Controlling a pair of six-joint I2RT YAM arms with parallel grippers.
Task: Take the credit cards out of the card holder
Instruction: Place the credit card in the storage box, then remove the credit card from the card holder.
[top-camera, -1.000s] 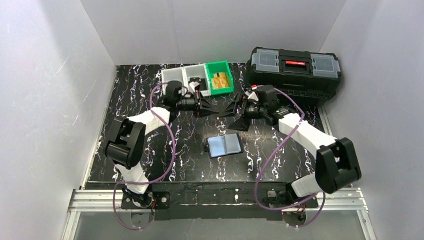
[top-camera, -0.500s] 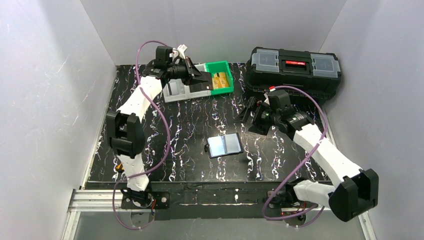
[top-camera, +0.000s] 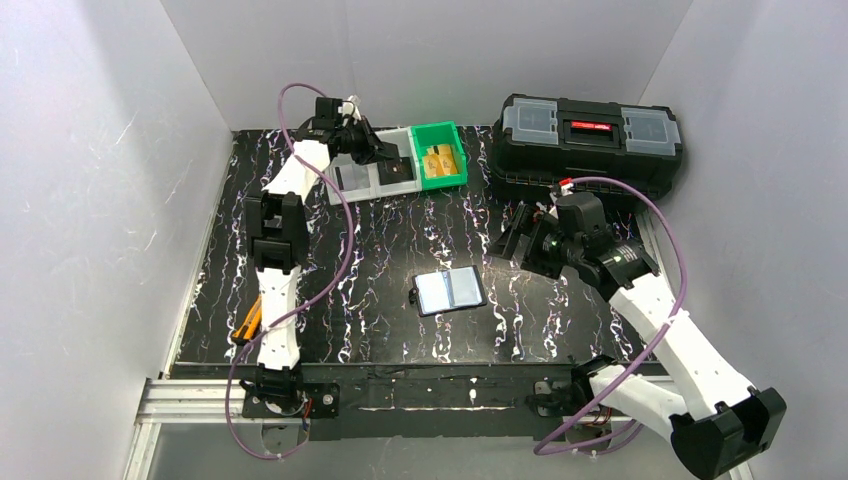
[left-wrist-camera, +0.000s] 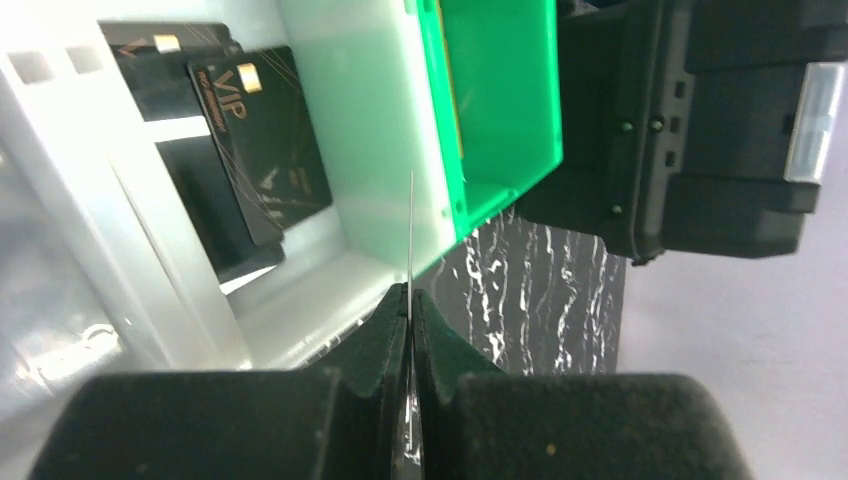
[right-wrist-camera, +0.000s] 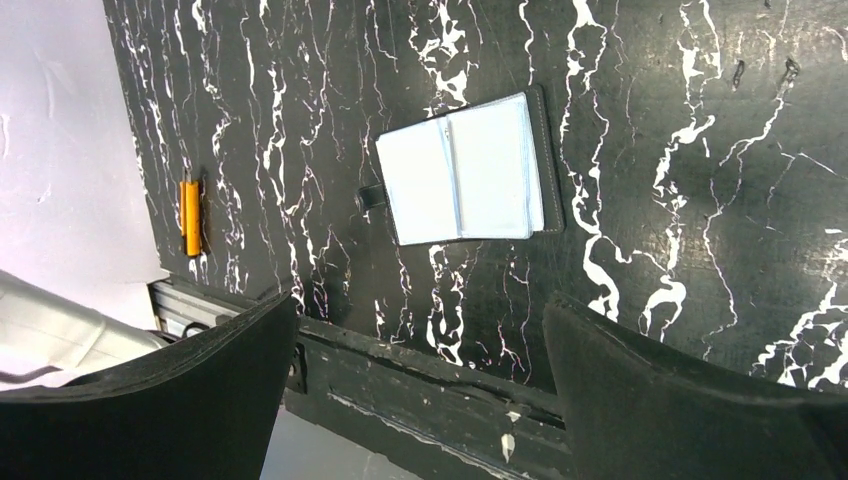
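The card holder (top-camera: 450, 291) lies open mid table, black with pale clear pockets (right-wrist-camera: 465, 180) facing up. My left gripper (top-camera: 384, 155) is at the back over the white bin (left-wrist-camera: 370, 130), shut on a thin black credit card (left-wrist-camera: 411, 230) that I see edge-on, standing straight out from the fingertips (left-wrist-camera: 411, 295). Black credit cards (left-wrist-camera: 265, 150) marked VIP lie in that bin. Gold-orange cards (top-camera: 438, 160) lie in the green bin (top-camera: 455, 172). My right gripper (top-camera: 520, 245) hangs open and empty above the table, right of the holder (right-wrist-camera: 420, 300).
A big black toolbox (top-camera: 590, 135) stands at the back right, close to the green bin. A grey bin (top-camera: 345, 158) sits left of the white one. An orange pen-like tool (top-camera: 247, 322) lies near the front left edge.
My left gripper has swung from mid table back and left to above the bins, still shut on the card. My right gripper has drawn back to the right, staying open.
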